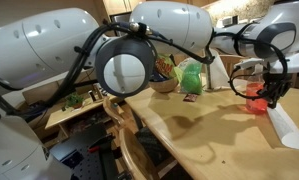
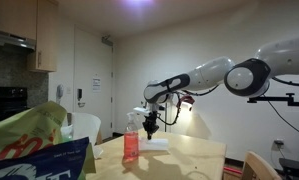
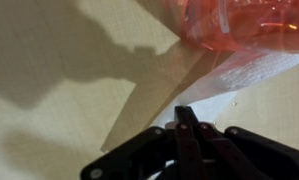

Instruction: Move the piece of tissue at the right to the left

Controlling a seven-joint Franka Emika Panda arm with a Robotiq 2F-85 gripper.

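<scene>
**Item 1. Black Robotiq gripper** [image 3: 185, 112]. On my wrist feed the two fingers are pressed together with no gap between the tips. They are pinched on the near corner of the white tissue sheet [image 3: 244, 75], which tapers straight into them. In both exterior views the gripper [image 1: 273, 98] [image 2: 153, 122] points down at the table, low over the sheet.

**Item 2. White tissue sheet.** Thin, pale and slightly crumpled. On the wrist feed it fans out from the fingertips towards the bottle, and its free edge throws a dark wedge of shadow on the wood. In an exterior view it lies as a long white strip [image 1: 289, 128] near the table's edge. In an exterior view it shows as a flat pale patch [image 2: 156, 144] directly under the gripper.

**Item 3. Translucent pink plastic spray bottle** [image 1: 255, 98] [image 2: 131, 142]. It stands upright just beside the sheet. On the wrist feed its base [image 3: 244, 25] sits just beyond the sheet's far edge; I cannot tell whether they touch.

**Item 4. Light wooden table** [image 1: 209, 130] [image 2: 189, 155] [image 3: 49, 100]. It carries items 2 and 3.

**Item 5. Crumpled green bag** [image 1: 191, 77]. It sits on the table, well apart from the gripper.

**Item 6. Printed snack bag** [image 2: 29, 145]. Blurred, close to the lens.
</scene>
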